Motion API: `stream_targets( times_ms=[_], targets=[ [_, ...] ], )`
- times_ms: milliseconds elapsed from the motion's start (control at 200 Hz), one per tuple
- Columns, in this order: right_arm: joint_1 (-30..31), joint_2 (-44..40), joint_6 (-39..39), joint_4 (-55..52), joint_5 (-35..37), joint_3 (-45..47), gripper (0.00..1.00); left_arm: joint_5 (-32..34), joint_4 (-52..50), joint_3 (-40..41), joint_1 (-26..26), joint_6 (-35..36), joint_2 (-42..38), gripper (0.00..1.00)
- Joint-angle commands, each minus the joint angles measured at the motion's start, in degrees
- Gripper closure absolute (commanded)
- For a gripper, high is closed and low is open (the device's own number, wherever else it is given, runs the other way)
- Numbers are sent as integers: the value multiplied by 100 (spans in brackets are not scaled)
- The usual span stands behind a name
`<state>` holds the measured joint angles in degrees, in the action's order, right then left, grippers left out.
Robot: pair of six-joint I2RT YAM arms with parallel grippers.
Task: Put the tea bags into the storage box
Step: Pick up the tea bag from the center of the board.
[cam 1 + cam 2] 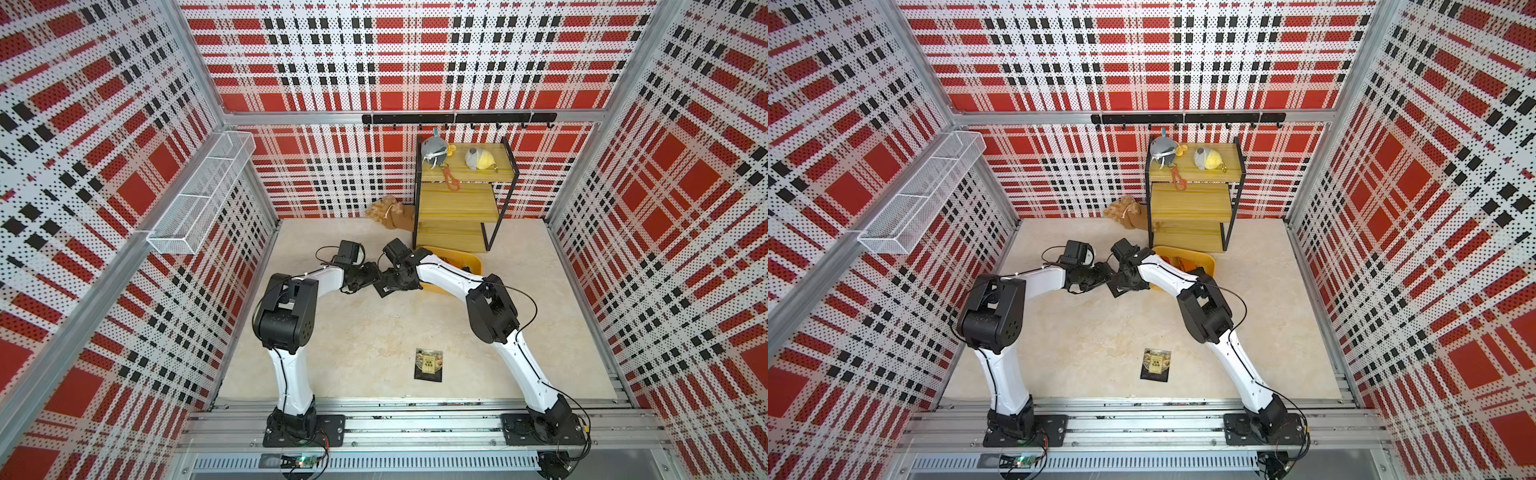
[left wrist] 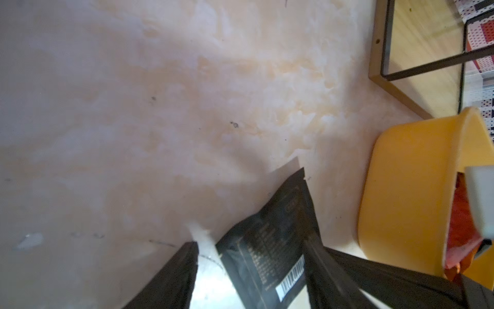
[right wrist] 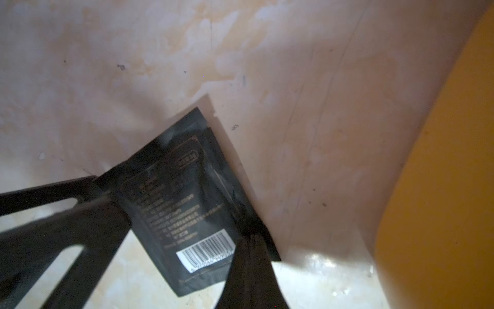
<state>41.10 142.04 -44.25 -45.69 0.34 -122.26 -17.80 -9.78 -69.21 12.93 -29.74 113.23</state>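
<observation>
A black tea bag (image 1: 384, 289) (image 1: 1119, 287) with a white barcode hangs just above the table between the two arms. My right gripper (image 3: 250, 238) (image 1: 390, 282) is shut on its edge beside the barcode. My left gripper (image 2: 252, 240) (image 1: 374, 275) is open, and the same tea bag (image 2: 278, 240) (image 3: 187, 192) sits between its spread jaws. A second tea bag (image 1: 428, 365) (image 1: 1156, 365), black with a yellowish label, lies flat near the table's front. The yellow storage box (image 1: 471, 259) (image 2: 401, 187) (image 3: 441, 187) stands right behind the right arm, with red and orange sachets (image 2: 459, 222) inside.
A wooden shelf rack (image 1: 457, 199) stands at the back behind the box, with two plush toys (image 1: 434, 149) on top. A brown plush (image 1: 388, 212) lies on the floor beside it. A white wire basket (image 1: 199, 195) hangs on the left wall.
</observation>
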Motion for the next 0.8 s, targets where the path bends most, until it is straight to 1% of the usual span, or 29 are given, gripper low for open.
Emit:
stream_targets(
  times_ms=[0,20,105,180,261,361,411,471,501,541,797],
  targets=[
    [-41,105,-20,-44,-230,227,100,-125,21,68,75,-54,155,32],
    [-41,111,-6,-25,-249,225,100,-121,40,81,78,-66,149,32],
    [-49,122,30,16,-323,203,100,-223,109,107,72,-100,158,40],
    [-50,144,68,8,-349,168,100,-258,181,144,75,-146,149,42],
    [-45,166,100,-44,-352,132,100,-309,235,153,78,-179,150,48],
    [-66,149,120,-52,-334,149,100,-355,280,162,77,-216,139,49],
    [-67,136,127,-66,-324,153,100,-386,308,171,78,-229,138,54],
    [-75,114,145,-54,-320,176,100,-422,335,184,70,-251,138,56],
    [-76,105,145,-54,-323,179,100,-433,353,189,77,-256,138,59],
    [-81,97,162,-45,-339,180,100,-451,367,189,76,-267,138,62],
    [-116,105,228,-112,-312,234,100,-511,473,189,71,-333,142,63]
  ],
)
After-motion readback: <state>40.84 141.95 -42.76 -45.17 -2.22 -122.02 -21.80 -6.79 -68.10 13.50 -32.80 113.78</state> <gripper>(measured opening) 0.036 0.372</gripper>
